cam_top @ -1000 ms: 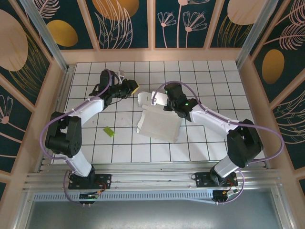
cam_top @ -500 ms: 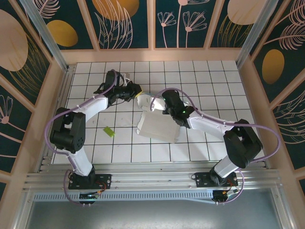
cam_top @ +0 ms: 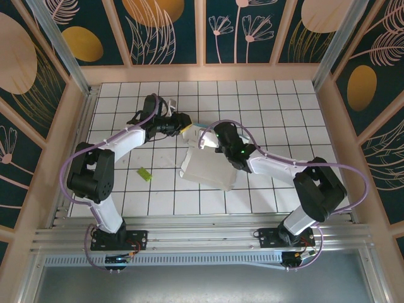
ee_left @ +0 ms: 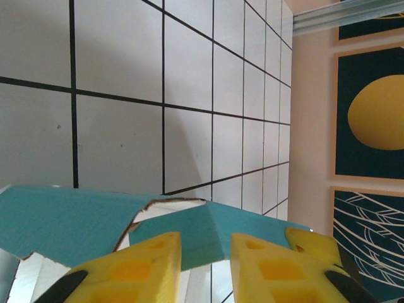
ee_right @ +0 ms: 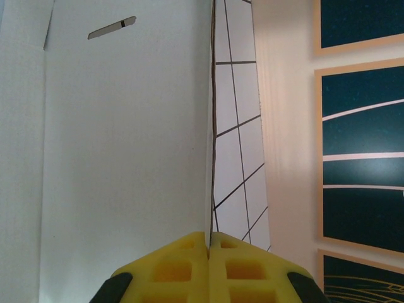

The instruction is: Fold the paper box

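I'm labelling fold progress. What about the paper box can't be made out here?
- Top external: the paper box's far flaps, covered by the left gripper and right gripper.
- Left wrist: whether the left gripper touches the turquoise flap; the bottom edge cuts the contact off.
- Right wrist: how deep the pinched wall sits inside the shut right gripper.

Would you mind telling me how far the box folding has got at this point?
Done: the paper box lies white side up, its walls seemingly partly raised. In hand: the right gripper is shut on the edge of a white panel; the left gripper, fingers apart, is at a turquoise flap. Left: tucking the flaps and closing the box, which is open.
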{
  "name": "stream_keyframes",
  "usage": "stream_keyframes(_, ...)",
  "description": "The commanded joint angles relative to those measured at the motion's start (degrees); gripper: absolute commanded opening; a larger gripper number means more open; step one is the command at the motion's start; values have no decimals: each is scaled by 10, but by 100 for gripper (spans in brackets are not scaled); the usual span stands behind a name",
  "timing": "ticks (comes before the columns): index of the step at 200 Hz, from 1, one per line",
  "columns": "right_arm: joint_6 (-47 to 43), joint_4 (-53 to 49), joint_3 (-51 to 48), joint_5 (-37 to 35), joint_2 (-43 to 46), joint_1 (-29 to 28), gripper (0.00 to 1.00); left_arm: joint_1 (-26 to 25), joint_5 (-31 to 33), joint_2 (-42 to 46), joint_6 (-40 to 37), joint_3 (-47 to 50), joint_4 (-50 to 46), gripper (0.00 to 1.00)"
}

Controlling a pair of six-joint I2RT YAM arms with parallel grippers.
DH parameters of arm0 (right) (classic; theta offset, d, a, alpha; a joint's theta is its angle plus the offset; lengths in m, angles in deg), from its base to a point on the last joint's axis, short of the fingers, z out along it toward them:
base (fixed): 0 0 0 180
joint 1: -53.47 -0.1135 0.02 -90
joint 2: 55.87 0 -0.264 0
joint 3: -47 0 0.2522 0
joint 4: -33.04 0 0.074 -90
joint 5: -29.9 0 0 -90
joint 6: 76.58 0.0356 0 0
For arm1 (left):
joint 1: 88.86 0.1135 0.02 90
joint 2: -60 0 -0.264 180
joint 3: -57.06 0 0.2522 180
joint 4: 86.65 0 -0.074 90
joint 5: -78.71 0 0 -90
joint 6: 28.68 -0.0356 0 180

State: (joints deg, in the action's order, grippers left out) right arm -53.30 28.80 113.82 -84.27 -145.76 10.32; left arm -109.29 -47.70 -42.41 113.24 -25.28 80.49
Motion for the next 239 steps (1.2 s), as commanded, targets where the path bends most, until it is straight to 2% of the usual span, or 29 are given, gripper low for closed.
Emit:
stream_keyframes(1, 11, 21, -16, -8, -13, -13, 3, -6, -21, -18, 7, 10, 15, 30)
stream_keyframes(27, 17, 25, -22, -9, -19, -23, 6, -8, -34, -24, 15, 16, 46, 31)
stream_keyframes(70, 24, 26, -21, -16, -26, -35, 8, -9, -17, -41, -1, 18, 22, 31)
stream_keyframes(116, 28, 34, -22, -31, -28, -46, 11, -8, 21, -53, -24, 17, -16, 21)
stream_keyframes(132, 34, 34, -20, -35, -20, -50, 18, -9, 22, -55, -26, 17, -18, 20)
stream_keyframes(147, 49, 21, -12, -30, -5, -53, 34, -8, 22, -58, -27, 16, -19, 19)
stream_keyframes(157, 71, -7, -2, -11, 12, -55, 48, -9, 24, -60, -28, 17, -20, 18)
stream_keyframes(178, 127, -52, 18, 37, 47, -54, 65, -9, 25, -60, -31, 18, -21, 16)
stream_keyframes(201, 230, -103, 58, 114, 84, -48, 76, -11, 24, -57, -39, 15, -25, 15)
stream_keyframes(213, 330, -131, 98, 155, 91, -30, 82, -14, 25, -58, -47, 11, -29, 15)
stream_keyframes(228, 449, -212, 173, 285, 76, 26, 82, -19, 26, -58, -57, 5, -36, 15)
stream_keyframes(239, 542, -253, 230, 353, 52, 74, 82, -23, 27, -59, -62, -1, -42, 15)
